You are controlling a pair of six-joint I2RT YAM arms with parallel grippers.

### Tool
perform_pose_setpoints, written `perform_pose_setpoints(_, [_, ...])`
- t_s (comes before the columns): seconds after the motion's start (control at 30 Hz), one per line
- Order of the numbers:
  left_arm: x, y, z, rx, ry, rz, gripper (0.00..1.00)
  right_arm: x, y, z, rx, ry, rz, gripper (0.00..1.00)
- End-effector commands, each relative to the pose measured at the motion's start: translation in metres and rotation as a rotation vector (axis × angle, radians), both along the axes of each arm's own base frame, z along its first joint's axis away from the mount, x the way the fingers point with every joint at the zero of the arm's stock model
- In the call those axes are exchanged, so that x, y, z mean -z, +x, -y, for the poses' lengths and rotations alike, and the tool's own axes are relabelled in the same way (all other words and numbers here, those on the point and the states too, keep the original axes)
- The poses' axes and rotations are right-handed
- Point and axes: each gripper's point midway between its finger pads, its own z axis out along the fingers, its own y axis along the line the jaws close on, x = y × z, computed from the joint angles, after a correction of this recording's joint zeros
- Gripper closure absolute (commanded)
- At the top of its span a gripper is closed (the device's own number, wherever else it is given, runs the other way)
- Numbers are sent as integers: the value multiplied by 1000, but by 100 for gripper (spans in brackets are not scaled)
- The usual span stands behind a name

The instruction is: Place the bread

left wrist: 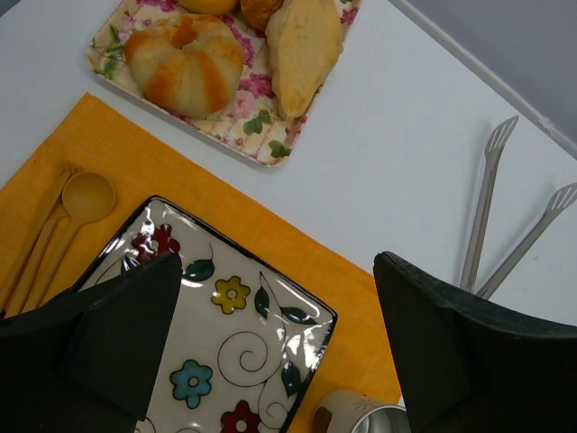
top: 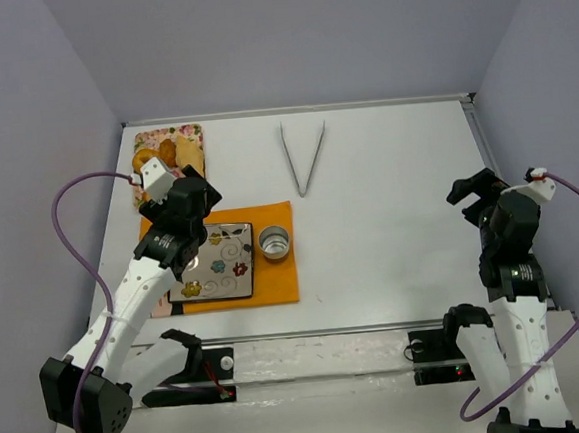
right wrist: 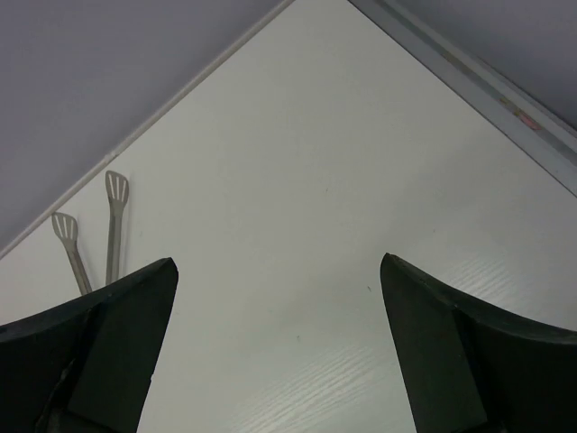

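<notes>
The bread (left wrist: 305,50) is a pale golden wedge lying on the floral tray (left wrist: 261,149) at the far left of the table, beside a round ridged bun (left wrist: 185,65). It also shows in the top view (top: 190,156). My left gripper (left wrist: 277,260) is open and empty. It hovers over the far edge of the flowered square plate (left wrist: 225,334), short of the tray; in the top view it (top: 196,199) stands between plate and tray. My right gripper (right wrist: 279,262) is open and empty over bare table at the right (top: 473,190).
The plate lies on an orange mat (top: 274,278) with a small metal cup (top: 274,243) to its right and wooden spoons (left wrist: 63,216) to its left. Metal tongs (top: 304,155) lie at the back centre. Grey walls close in the table on three sides.
</notes>
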Motion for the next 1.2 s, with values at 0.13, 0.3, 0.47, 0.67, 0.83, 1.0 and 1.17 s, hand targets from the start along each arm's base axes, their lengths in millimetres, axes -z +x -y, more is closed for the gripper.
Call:
perform_pose_setpoints(0.13, [-17, 5, -8, -60, -6, 48, 1, -14, -4, 1, 9, -12, 55, 0])
perform_pose_setpoints(0.3, [-14, 13, 1, -13, 7, 22, 1, -11, -3, -1, -11, -27, 42, 0])
perform_pose_setpoints(0.47, [-16, 40, 39, 180, 14, -1, 1, -6, 2, -5, -41, -31, 13, 0])
perform_pose_setpoints(0.67, [-22, 87, 130, 475, 128, -95, 1, 1, 8, -8, -73, -38, -24, 0])
perform_pose_setpoints(0.83, [-12, 134, 187, 654, 136, -147, 1, 0, 7, -11, -88, -44, -19, 0])
perform_pose_setpoints(1.0, [22, 156, 236, 791, 199, -228, 1, -3, 3, -10, -88, -57, -14, 0])
perform_pose_setpoints(1.17, [58, 167, 254, 794, 195, -340, 1, -3, 1, -7, -72, -62, -8, 0])
